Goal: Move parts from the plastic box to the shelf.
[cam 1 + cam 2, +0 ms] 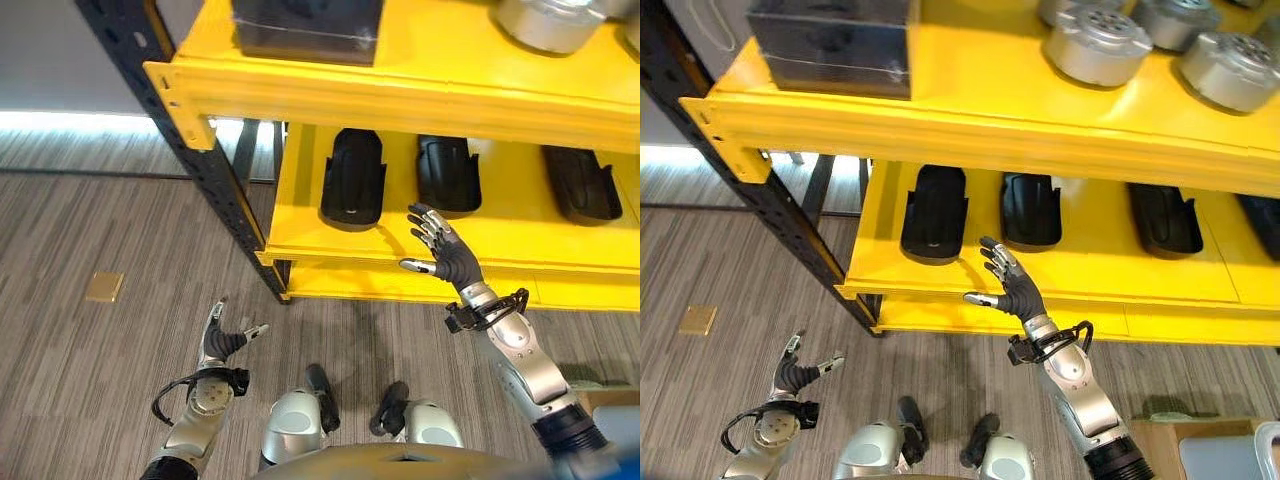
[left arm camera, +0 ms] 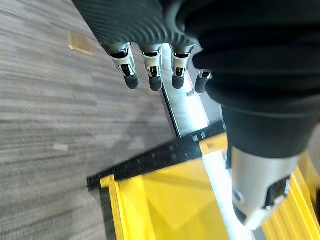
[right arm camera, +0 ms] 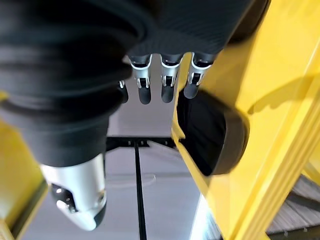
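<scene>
Right hand: the right hand (image 1: 1010,285) is raised before the front lip of the lower tier of the yellow steel shelf (image 1: 940,125), fingers spread and straight, holding nothing.
Left hand: the left hand (image 1: 225,335) hangs low over the grey wood-grain floor (image 1: 80,360), fingers relaxed and apart, empty.
Parts on shelf: black moulded plastic parts (image 1: 936,212) lie side by side on the lower tier, apart from one another; the nearest one sits just beyond the right hand's fingertips.
Upper tier: round silver metal housings (image 1: 1098,45) and a dark rectangular block (image 1: 830,40) stand there.
Plastic box: a pale box corner (image 1: 1230,455) shows by the right arm; contents cannot be told.
Progress: judged partly done; several parts are placed, neither hand carries one, so a further fetch from the box seems due.
Edges and room: bare yellow surface lies between the parts. The upper tier's front beam overhangs the lower tier, so clearance looks tight. The dark perforated upright (image 1: 190,150) bounds the shelf's left end.
</scene>
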{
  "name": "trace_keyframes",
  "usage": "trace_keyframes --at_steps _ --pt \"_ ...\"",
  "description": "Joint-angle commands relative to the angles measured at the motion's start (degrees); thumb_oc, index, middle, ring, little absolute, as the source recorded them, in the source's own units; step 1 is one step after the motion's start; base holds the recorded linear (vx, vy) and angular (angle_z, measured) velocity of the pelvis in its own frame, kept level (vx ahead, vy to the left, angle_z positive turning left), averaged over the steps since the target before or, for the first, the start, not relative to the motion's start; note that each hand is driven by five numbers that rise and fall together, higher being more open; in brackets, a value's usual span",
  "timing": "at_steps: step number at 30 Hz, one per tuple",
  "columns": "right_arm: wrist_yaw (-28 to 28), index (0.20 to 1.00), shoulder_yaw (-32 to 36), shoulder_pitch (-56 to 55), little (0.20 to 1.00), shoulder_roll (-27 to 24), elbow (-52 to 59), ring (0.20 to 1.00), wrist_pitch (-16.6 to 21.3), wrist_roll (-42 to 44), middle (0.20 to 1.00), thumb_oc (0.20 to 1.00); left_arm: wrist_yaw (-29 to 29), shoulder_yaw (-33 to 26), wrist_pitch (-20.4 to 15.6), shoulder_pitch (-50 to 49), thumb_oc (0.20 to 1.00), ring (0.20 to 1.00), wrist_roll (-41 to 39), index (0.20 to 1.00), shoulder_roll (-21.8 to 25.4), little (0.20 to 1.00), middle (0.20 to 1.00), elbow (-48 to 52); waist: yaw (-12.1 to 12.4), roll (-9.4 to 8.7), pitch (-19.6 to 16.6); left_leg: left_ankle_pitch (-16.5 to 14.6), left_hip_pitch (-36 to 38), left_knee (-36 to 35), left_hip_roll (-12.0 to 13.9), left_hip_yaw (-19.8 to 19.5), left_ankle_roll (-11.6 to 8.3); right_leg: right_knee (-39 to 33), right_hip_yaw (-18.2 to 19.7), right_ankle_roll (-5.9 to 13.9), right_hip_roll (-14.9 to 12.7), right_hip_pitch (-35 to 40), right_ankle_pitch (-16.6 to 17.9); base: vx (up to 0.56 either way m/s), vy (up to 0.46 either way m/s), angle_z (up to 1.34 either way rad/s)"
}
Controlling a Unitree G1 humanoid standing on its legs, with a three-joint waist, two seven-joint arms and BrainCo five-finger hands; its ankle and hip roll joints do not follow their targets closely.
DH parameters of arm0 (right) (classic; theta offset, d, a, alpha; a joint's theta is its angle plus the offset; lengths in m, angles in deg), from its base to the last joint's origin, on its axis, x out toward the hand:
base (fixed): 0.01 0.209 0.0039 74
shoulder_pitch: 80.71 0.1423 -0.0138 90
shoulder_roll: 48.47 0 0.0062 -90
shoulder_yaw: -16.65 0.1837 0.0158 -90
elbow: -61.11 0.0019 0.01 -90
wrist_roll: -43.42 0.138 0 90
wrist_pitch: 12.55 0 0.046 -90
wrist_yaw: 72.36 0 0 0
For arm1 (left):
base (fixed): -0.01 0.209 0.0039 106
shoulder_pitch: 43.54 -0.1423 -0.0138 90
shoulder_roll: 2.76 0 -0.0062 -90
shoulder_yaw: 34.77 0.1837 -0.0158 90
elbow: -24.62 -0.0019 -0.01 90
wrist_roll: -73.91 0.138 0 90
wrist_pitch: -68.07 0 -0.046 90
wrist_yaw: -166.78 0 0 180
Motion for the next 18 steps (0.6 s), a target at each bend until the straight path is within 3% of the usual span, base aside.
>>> trace_keyframes --at_steps 1,3,8,10,11,13,14,18 --pt "1.9 1.0 3.1 1.2 1.0 -2.5 2.4 1.0 1.9 3.1 1.0 1.0 -0.1 0.7 -2.0 0.9 1.0 1.0 -0.4 1.0 -0.5 1.0 1.0 2.7 -0.2 0.36 0.5 4.1 -0.9 0.1 2.0 -5.0 -7.31 -7.2 3.5 1.43 5.0 4.0 1.7 0.19 -0.105 0.01" --pt "2.3 1.0 3.1 1.1 1.0 -2.4 1.8 1.0 2.4 3.9 1.0 1.0 -0.5 1.2 -2.6 0.9 1.0 1.0 -0.2 1.0 -0.7 1.0 1.0 2.3 -1.1 0.54 0.7 3.7 -1.5 1.4 2.7 -4.7 -7.48 -8.2 5.2 1.3 4.7 3.8 2.4 0.19 -0.168 -0.06" --pt "2.4 1.0 1.9 2.2 1.0 -1.6 0.8 1.0 4.5 4.2 1.0 1.0 2.1 1.1 -3.6 1.3 1.0 1.0 -2.5 1.0 0.0 1.0 1.0 4.5 -1.5 1.2 1.6 2.9 -3.3 5.0 4.1 -3.8 -8.1 -8.1 4.8 0.67 4.6 3.8 1.7 0.13 -0.23 -0.06" --pt "2.6 1.0 1.8 2.6 1.0 -1.4 1.0 1.0 5.2 4.6 1.0 1.0 2.6 0.9 -2.9 1.7 1.0 1.0 -2.7 1.0 1.2 1.0 1.0 6.6 -2.0 1.28 2.0 -0.4 -3.6 10.4 4.7 -1.0 -6.9 -6.7 2.8 -0.66 4.1 3.9 -0.2 0.12 -0.284 -0.01" --pt "2.5 1.0 1.8 2.6 1.0 -1.4 1.1 1.0 5.1 4.7 1.0 1.0 2.6 0.8 -2.7 1.7 1.0 1.0 -2.8 1.0 1.3 1.0 1.0 6.8 -2.0 1.28 2.0 -0.7 -3.8 11.0 4.9 -0.9 -6.91 -6.6 2.7 -0.75 4.1 4.0 -0.4 0.09 -0.2 0.03" --pt "1.7 1.0 1.7 2.9 1.0 -1.5 1.5 1.0 5.0 4.5 1.0 1.0 2.9 0.8 -1.8 2.0 1.0 1.0 -3.0 1.0 1.8 1.0 1.0 7.9 -2.1 1.02 2.3 -1.8 -5.5 19.5 6.4 0.7 -7.26 -5.9 1.5 -2.05 4.0 4.6 -1.6 0.12 -0.249 0.03" --pt "0.4 1.0 0.8 3.6 1.0 -1.4 1.5 1.0 5.1 3.3 1.0 1.0 3.5 0.9 -1.0 1.8 1.0 1.0 -3.5 1.0 1.9 1.0 1.0 8.6 -1.7 1.63 3.0 1.0 -8.4 26.4 8.6 -0.7 -8.95 -4.5 1.8 -3.67 4.7 5.3 -3.3 0.16 -0.237 0.08" --pt "-1.2 1.0 -0.7 4.9 1.0 -0.9 1.5 1.0 4.4 2.8 1.0 1.0 4.0 0.9 1.1 0.7 1.0 1.0 -3.0 1.0 1.6 1.0 1.0 10.4 -1.7 2.45 2.5 1.9 -6.2 24.9 12.4 -1.4 -8.52 0.2 1.2 -5.14 4.2 4.3 -6.8 0.14 0.023 -0.23"
